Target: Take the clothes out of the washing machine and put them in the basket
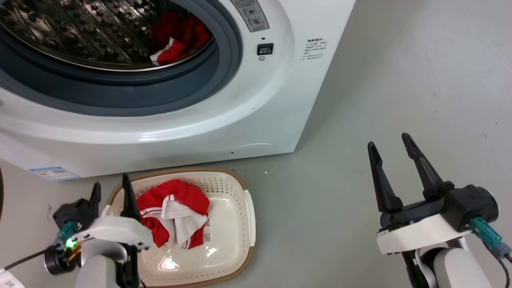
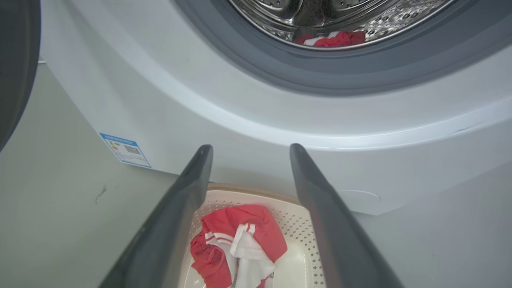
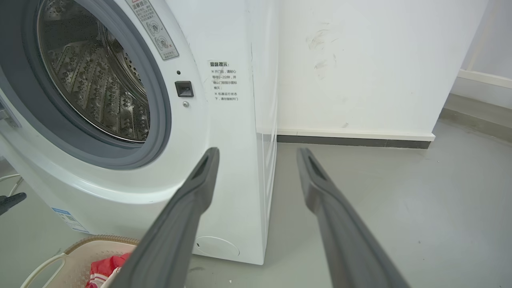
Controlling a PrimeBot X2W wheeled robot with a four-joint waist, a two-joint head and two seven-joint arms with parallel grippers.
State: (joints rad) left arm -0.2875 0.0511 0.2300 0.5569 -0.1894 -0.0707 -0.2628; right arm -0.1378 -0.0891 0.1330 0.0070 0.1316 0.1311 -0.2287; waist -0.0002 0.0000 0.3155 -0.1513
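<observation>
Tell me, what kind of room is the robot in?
Probably a laundry room or utility corner: a white front-loading washing machine stands open on a bare grey floor beside a plain white wall, and a cream laundry basket holding red-and-white clothes sits in front of it.

On the washing machine [image 3: 236,132], near the right edge of its white front, stands a printed notice [image 3: 224,82] in Chinese headed 温馨提示. Its two starred lines include 1~2分钟, and the rest is too small to read with certainty. A grey warning sticker [image 3: 154,30] at the upper right of the door ring carries small Chinese print, two round pictograms and a red cross. A blue-edged label [image 2: 125,149] with a QR code sits at the front's lower left corner, its print unreadable. A small label [image 1: 206,236] on the bottom of the basket [image 1: 240,224] is too small to read.
</observation>
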